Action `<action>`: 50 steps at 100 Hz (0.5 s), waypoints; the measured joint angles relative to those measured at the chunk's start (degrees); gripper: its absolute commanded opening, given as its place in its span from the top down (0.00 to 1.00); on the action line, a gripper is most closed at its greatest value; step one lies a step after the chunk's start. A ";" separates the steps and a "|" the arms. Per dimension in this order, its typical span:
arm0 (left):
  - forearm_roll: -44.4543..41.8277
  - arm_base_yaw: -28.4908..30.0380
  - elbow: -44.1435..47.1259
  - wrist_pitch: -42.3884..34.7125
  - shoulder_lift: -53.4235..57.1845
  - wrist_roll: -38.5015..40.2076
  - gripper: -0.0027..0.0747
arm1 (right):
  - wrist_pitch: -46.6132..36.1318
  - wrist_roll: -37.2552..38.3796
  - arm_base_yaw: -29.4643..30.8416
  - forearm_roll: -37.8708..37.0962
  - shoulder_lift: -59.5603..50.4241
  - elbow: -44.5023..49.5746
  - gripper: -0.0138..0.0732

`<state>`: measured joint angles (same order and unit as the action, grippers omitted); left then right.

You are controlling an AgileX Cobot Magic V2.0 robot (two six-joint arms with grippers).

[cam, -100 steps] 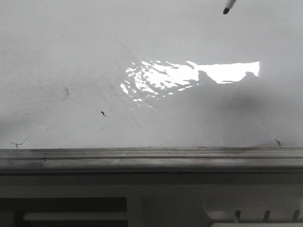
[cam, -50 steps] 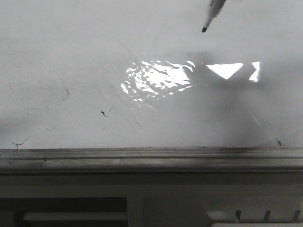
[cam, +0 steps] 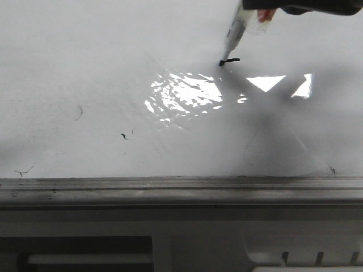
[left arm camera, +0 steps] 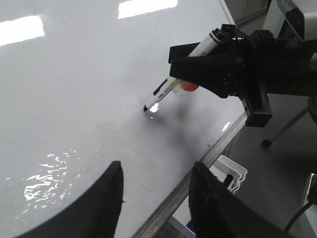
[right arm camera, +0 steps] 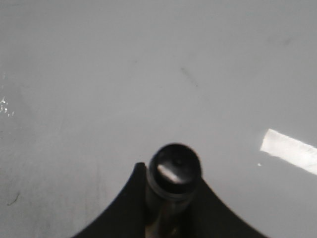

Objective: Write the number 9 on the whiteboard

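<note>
The whiteboard (cam: 85, 56) fills the front view, glossy with a glare patch (cam: 181, 93). My right gripper (cam: 258, 10) reaches in at the top right, shut on a white marker (cam: 233, 31). The marker's black tip touches the board beside a short black stroke (cam: 231, 59). No whole number 9 shows. In the left wrist view the right gripper (left arm camera: 181, 69) holds the marker (left arm camera: 193, 52) slanted, tip on the whiteboard (left arm camera: 74, 74). In the right wrist view the marker's black end (right arm camera: 174, 171) sits between the jaws of the right gripper (right arm camera: 171, 198). My left gripper (left arm camera: 156, 173) is open and empty above the board's near edge.
A grey metal tray edge (cam: 170, 190) runs along the board's front. Small stray black marks (cam: 123, 135) and squiggles (cam: 21, 171) dot the lower left of the board. A white plastic holder (left arm camera: 230, 173) stands off the board's edge, and a chair base (left arm camera: 277, 134) is beyond it.
The marker has come down and to the left from the top edge. Its tip now touches the board, a short black stroke has appeared, and the right gripper has come into view.
</note>
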<state>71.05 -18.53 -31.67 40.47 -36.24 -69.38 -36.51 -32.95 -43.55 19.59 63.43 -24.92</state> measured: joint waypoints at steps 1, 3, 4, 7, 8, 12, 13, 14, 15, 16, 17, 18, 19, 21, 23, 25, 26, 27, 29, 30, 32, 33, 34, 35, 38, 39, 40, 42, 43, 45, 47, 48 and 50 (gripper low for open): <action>0.00 0.00 0.00 0.00 0.00 0.00 0.61 | 0.18 0.15 -0.10 0.00 0.00 0.00 0.93; 0.00 0.00 0.00 0.00 0.00 0.00 0.61 | 0.95 0.25 -0.10 -0.12 0.00 0.00 0.93; 0.00 0.00 0.00 0.00 0.00 0.00 0.61 | 1.22 0.22 -0.21 -0.12 0.00 -0.10 0.93; 0.00 0.00 0.00 0.00 0.00 0.00 0.61 | 2.77 0.36 -0.20 -0.25 -0.26 -0.10 0.93; 0.00 0.00 0.00 0.00 0.00 0.00 0.61 | 3.08 0.36 -0.20 -0.35 -0.24 -0.20 0.93; 0.00 0.00 0.00 0.00 0.00 0.00 0.61 | 4.97 0.49 -0.30 -0.33 -0.78 -0.23 0.93; 0.00 0.00 0.00 0.00 0.00 0.00 0.61 | 5.26 0.60 -0.30 -0.33 -0.87 -0.23 0.93; 0.00 0.00 0.00 0.00 0.00 0.00 0.61 | 5.77 0.60 -0.30 -0.37 -1.03 -0.23 0.93; 0.00 0.00 0.00 0.00 0.00 0.00 0.61 | 6.23 0.60 -0.20 -0.37 -1.25 -0.23 0.93; 0.00 0.00 0.00 0.00 0.00 0.00 0.61 | 6.46 0.60 -0.19 -0.37 -1.18 -0.23 0.93; 0.00 0.00 0.00 0.00 0.00 0.00 0.61 | 6.63 0.71 -0.19 -0.37 -1.38 -0.23 0.93; 0.00 0.00 0.00 0.00 0.00 0.00 0.61 | 6.79 0.71 -0.10 -0.37 -1.34 -0.23 0.93; 0.00 0.00 0.00 0.00 0.00 0.00 0.61 | 7.03 0.71 0.04 -0.37 -1.56 -0.23 0.93; 0.11 0.00 0.00 0.00 0.00 0.00 0.61 | 7.17 0.81 0.15 -0.37 -1.74 -0.23 0.93; 0.11 0.00 0.00 0.00 0.00 0.00 0.61 | 7.34 0.97 0.42 -0.37 -1.86 -0.23 0.93; 0.11 0.00 0.00 0.00 0.00 0.00 0.61 | 7.31 1.08 0.56 -0.37 -1.99 -0.23 0.93; 0.11 0.00 0.00 0.00 0.00 0.00 0.61 | 7.41 1.09 0.70 -0.37 -1.99 -0.23 0.93; 0.11 0.00 0.00 0.00 0.00 0.00 0.61 | 7.40 1.22 0.85 -0.37 -1.99 -0.23 0.93; 0.11 0.00 0.00 0.00 0.00 0.00 0.61 | 7.40 1.24 1.11 -0.37 -2.11 -0.23 0.93; 0.11 0.00 0.00 0.00 0.00 0.00 0.61 | 7.40 1.36 1.21 -0.37 -2.11 -0.23 0.93; 0.11 0.00 0.00 0.00 0.00 0.00 0.61 | 7.40 1.49 1.51 -0.37 -2.11 -0.38 0.93; 0.11 0.00 0.00 0.00 0.00 0.00 0.61 | 7.59 1.48 1.61 -0.37 -2.25 -0.38 0.93; 0.11 0.00 0.00 0.00 0.00 0.00 0.61 | 7.67 1.60 1.85 -0.37 -2.23 -0.57 0.93; 0.11 0.00 0.00 0.00 0.00 0.00 0.61 | 7.79 1.60 1.96 -0.47 -2.23 -0.55 0.93; 0.11 0.00 0.00 0.00 0.00 0.00 0.61 | 7.95 1.60 2.47 -0.46 -2.30 -1.11 0.93; 0.11 0.00 0.00 0.00 0.00 0.00 0.61 | 8.06 1.60 2.71 -0.46 -2.30 -1.40 0.93; 0.11 0.00 0.00 0.00 0.00 0.00 0.61 | 8.06 1.60 2.84 -0.46 -2.30 -1.55 0.93; 0.11 0.00 0.00 0.00 0.00 0.00 0.61 | 8.40 1.39 3.24 -0.46 -2.30 -2.07 0.93; 0.11 0.00 0.00 0.00 0.00 0.00 0.61 | 8.42 1.12 3.50 -0.46 -2.30 -2.44 0.93; 0.11 0.00 0.00 0.00 0.00 0.00 0.61 | 8.75 0.80 3.77 -0.46 -2.30 -2.80 0.93; 0.11 0.00 0.00 0.00 0.00 0.00 0.61 | 9.05 0.13 4.14 -0.36 -2.30 -3.41 0.93; 0.11 0.00 0.00 0.00 0.00 0.00 0.61 | 9.17 -0.37 4.39 -0.36 -2.30 -3.81 0.93; 0.11 0.00 0.00 0.00 0.00 0.00 0.61 | 9.49 -1.05 4.74 -0.36 -2.30 -4.43 0.93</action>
<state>71.16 -18.53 -31.67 40.47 -36.24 -69.38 -27.03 -34.00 -38.81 19.23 61.13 -29.35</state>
